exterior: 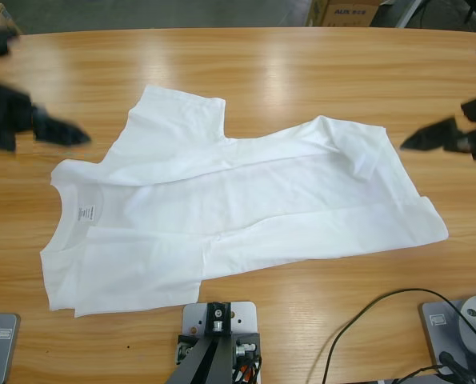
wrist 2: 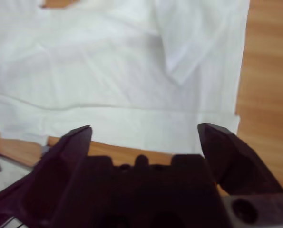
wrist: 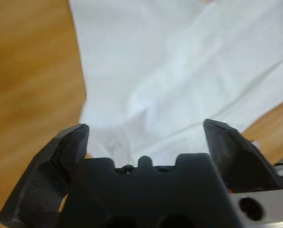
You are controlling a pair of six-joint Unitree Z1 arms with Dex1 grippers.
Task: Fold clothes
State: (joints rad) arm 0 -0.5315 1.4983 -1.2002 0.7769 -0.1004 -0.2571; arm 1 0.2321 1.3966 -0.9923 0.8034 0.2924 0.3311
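Small neck label [exterior: 85, 213] on the T-shirt [exterior: 246, 208]: print too small to read. Both arms run off the side edges of the high view, the left gripper [exterior: 60, 130] and right gripper [exterior: 430, 138] smeared dark. Cardboard box [exterior: 346, 11] cut by the top edge, lettering possibly "AUX". Cable [exterior: 366, 314] leaves the bottom edge.

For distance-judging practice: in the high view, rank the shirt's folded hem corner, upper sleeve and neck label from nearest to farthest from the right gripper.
From the right gripper:
1. Folded hem corner, at the right end of the T-shirt.
2. Upper sleeve, far side, left of middle.
3. Neck label, at the left end.
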